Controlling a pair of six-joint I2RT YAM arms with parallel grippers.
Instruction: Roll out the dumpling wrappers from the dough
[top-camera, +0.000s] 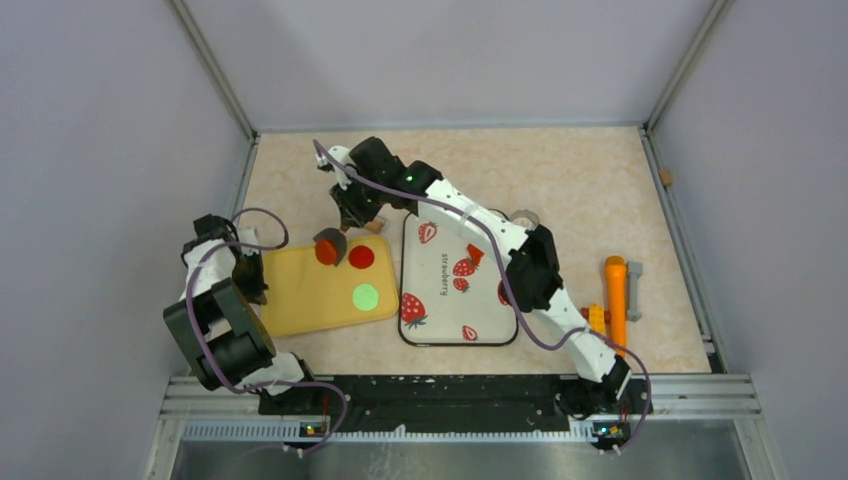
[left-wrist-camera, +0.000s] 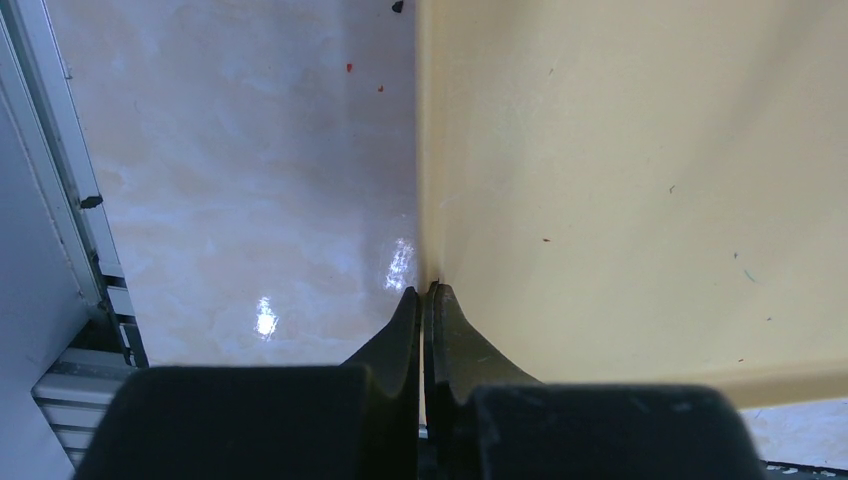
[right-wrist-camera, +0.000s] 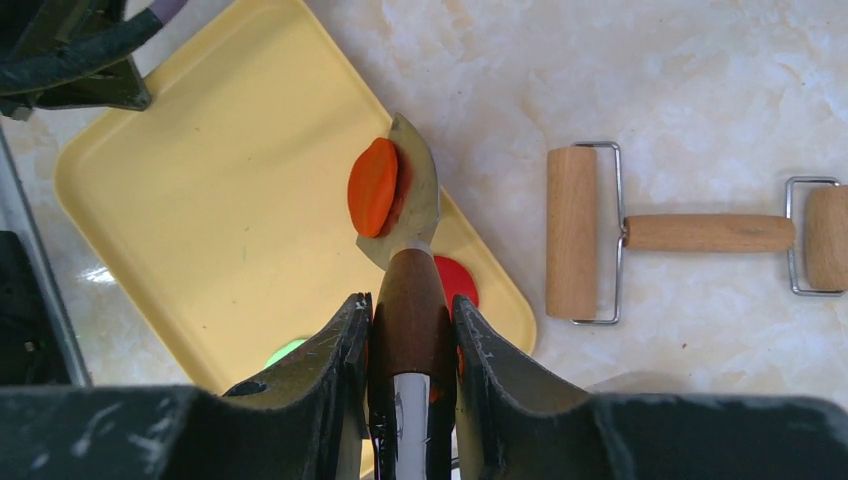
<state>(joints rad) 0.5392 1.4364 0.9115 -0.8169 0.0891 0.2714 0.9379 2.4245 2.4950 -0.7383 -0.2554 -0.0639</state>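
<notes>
One orange wrapper (right-wrist-camera: 373, 187) aslant on spatula (right-wrist-camera: 412, 290)

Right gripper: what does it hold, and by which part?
Right gripper clamps a spatula by its brown wooden handle; an orange-red wrapper sits on its metal blade.

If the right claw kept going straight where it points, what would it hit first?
Probably the yellow tray: the right gripper holds a spatula carrying an orange-red disc over it. Depth unclear.

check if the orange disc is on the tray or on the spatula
On the spatula: the orange disc lies against its blade.
</notes>
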